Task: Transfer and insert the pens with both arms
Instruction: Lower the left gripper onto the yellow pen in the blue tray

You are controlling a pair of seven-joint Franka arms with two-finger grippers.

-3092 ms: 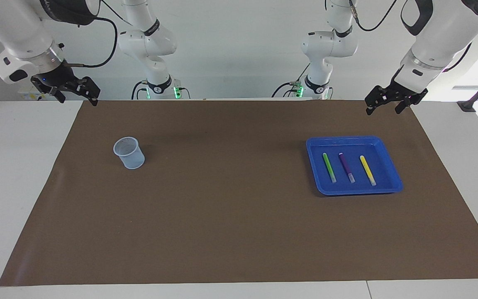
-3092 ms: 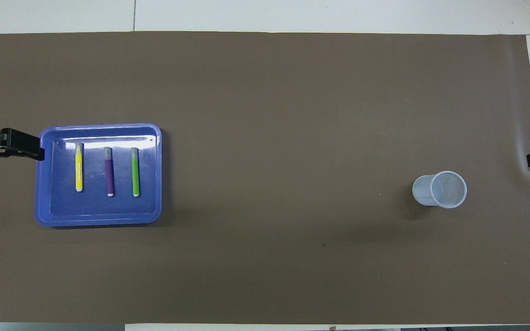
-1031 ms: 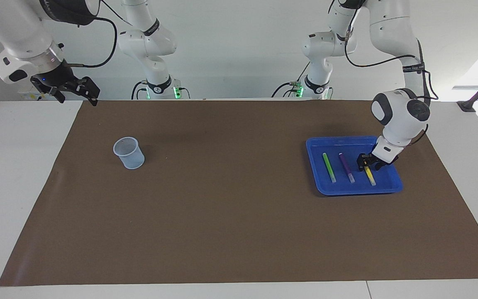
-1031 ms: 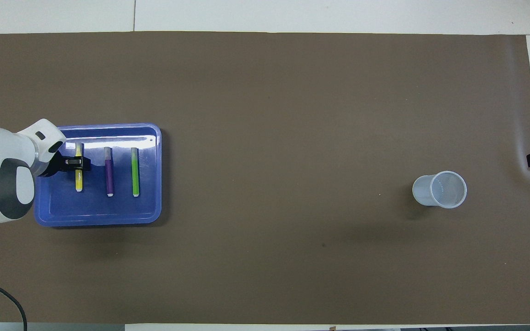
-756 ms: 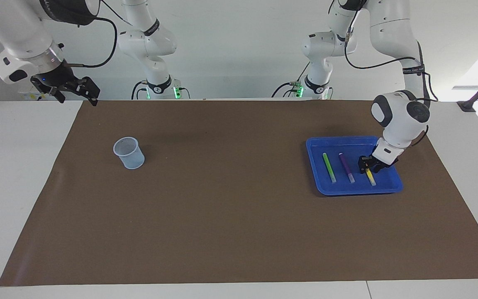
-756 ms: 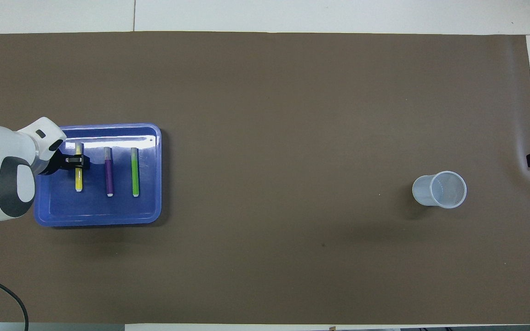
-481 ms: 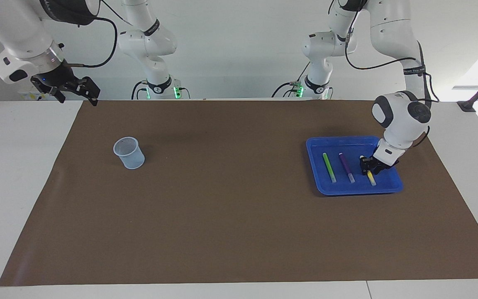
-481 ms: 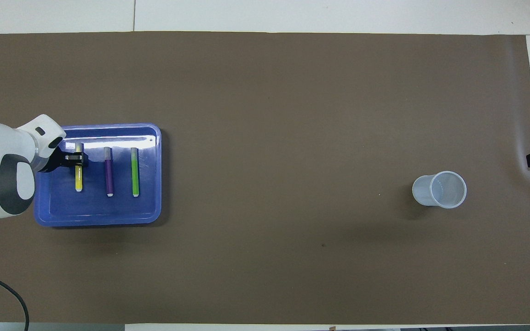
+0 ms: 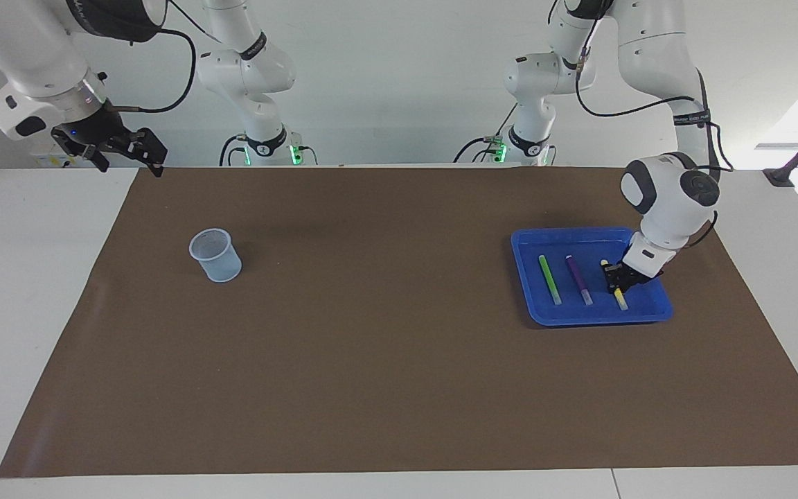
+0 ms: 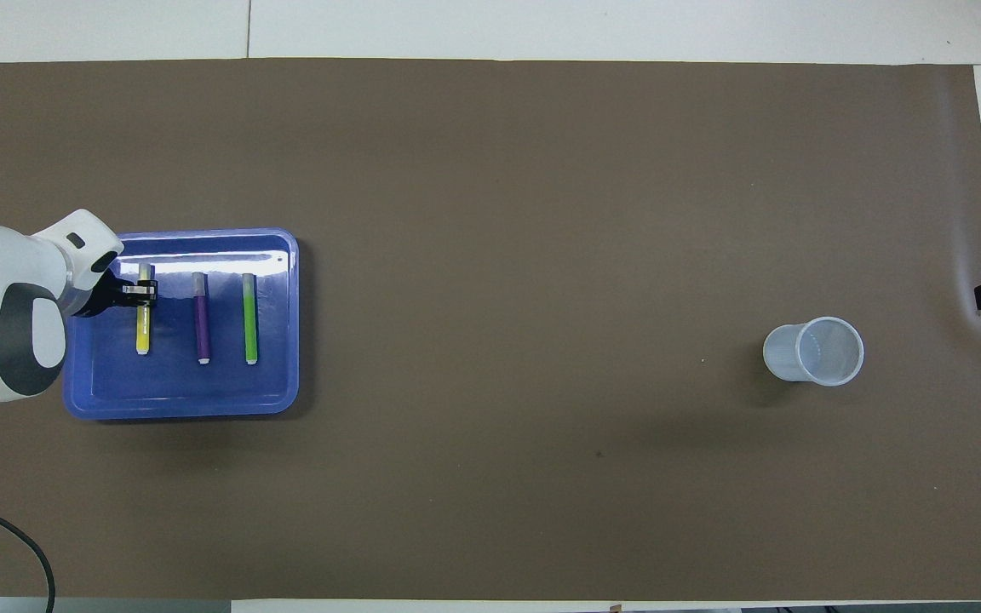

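Three pens lie side by side in a blue tray (image 9: 593, 321) at the left arm's end of the table: green (image 9: 549, 279), purple (image 9: 578, 279) and yellow (image 9: 621, 299). My left gripper (image 9: 612, 278) is down in the tray with its fingers closed across the yellow pen, which still lies on the tray floor. In the overhead view the left gripper (image 10: 143, 292) crosses the yellow pen (image 10: 142, 336), beside the purple pen (image 10: 201, 317) and green pen (image 10: 249, 317). My right gripper (image 9: 129, 154) waits open and empty, raised over the right arm's end.
A translucent plastic cup (image 9: 216, 256) stands upright on the brown mat toward the right arm's end; it also shows in the overhead view (image 10: 814, 351). Bare brown mat lies between cup and tray (image 10: 184, 410).
My left arm came down from its raised rest into the tray and its fingers have narrowed onto the yellow pen, which shifted slightly. The right arm has not moved.
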